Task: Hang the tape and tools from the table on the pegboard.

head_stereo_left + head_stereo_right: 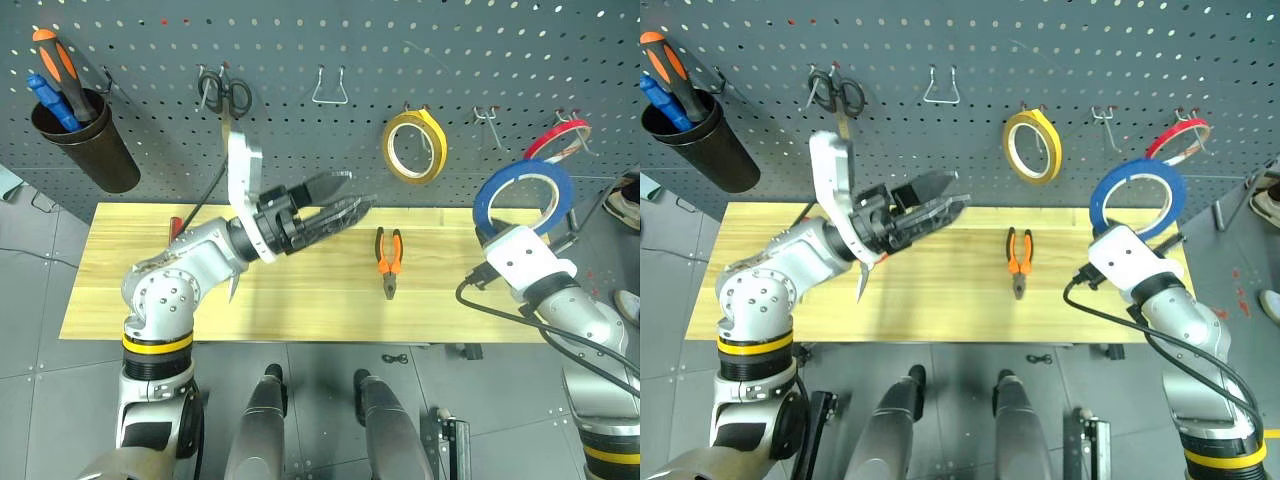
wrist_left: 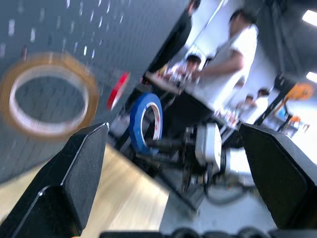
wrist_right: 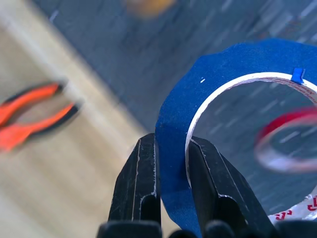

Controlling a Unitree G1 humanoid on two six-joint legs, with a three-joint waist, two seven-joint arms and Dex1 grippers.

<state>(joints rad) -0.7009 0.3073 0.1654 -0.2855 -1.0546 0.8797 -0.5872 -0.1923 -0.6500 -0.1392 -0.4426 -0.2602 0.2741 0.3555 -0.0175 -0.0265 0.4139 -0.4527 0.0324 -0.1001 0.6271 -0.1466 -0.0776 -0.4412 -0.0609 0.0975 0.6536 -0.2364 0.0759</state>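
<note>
no text can be read with any certainty. the blue tape [image 3: 183,124] carries small red printed marks along the white inner edge of its ring, at the lower right of the right wrist view, but they are cut off and too small to make out. the other things bear no legible label, brand, number or sign.

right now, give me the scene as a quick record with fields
right gripper: jaws shut on the thin flat blue tape ring, held up in front of the dark perforated pegboard
left gripper: jaws open, empty, above the light wooden table
orange-and-black-handled pliers: lying on the table
yellow tape roll: on a pegboard hook
red tape ring: on a pegboard hook
</note>
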